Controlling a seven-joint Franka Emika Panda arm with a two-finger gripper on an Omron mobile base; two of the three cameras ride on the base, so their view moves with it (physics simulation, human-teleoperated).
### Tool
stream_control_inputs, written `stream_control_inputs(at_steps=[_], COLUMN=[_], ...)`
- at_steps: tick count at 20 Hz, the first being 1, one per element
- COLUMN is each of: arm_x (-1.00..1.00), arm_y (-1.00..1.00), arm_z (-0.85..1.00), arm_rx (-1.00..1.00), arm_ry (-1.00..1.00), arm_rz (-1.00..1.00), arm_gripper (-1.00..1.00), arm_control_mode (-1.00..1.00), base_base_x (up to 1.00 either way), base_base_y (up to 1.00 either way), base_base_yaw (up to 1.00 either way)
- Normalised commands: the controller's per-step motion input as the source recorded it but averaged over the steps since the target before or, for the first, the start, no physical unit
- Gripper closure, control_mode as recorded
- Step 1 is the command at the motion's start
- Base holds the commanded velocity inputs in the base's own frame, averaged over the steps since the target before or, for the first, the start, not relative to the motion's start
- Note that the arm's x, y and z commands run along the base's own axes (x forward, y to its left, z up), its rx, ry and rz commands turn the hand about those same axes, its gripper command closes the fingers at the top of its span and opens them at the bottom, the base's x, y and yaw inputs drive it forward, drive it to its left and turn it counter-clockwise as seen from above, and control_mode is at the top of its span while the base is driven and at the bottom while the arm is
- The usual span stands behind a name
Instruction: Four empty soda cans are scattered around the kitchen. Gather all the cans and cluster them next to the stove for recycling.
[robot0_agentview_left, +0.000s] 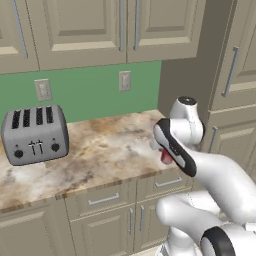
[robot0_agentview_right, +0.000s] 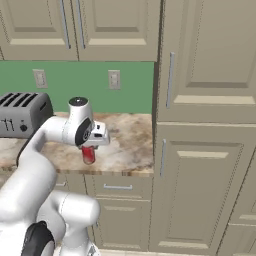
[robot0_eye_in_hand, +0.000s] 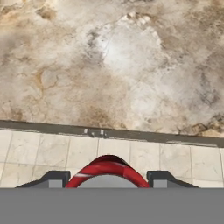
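A red soda can hangs upright in my gripper, which is shut on it and held over the front edge of the tan stone counter. In the hand view the can's red rim sits between the two dark fingertips, with the counter top and the tiled floor below. In the left base view a sliver of the can shows behind my forearm. The stove is out of view.
A grey slotted toaster stands at the counter's left end, well away from the hand. A tall beige cabinet closes off the counter on the right. Wall cabinets hang overhead. Drawers run below the counter.
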Motion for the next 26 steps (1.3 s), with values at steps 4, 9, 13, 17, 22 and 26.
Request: stream_control_inputs(at_steps=[4,9,13,17,22,26], arm_x=[-0.53,-0.49,-0.34,-0.05,0.00,0.00], arm_y=[0.04,0.04,0.03,0.04,0.00,0.00], arm_z=[0.10,0.11,0.06,0.01,0.00,0.00], arm_rx=[0.00,0.00,0.00,-0.01,-0.01,0.00], arm_ry=[-0.02,0.00,0.00,0.01,0.00,0.00], arm_rz=[0.00,-0.01,-0.02,-0.01,0.00,0.00], arm_gripper=[1.00,1.00,1.00,1.00,1.00,1.00], arm_control_mode=[-1.00,-1.00,-1.00,-1.00,-1.00,-1.00], base_base_x=[0.00,0.00,0.00,0.00,0.00,0.00], base_base_y=[0.00,0.00,0.00,0.00,0.00,0.00], base_base_yaw=[0.00,0.00,0.00,0.00,0.00,0.00])
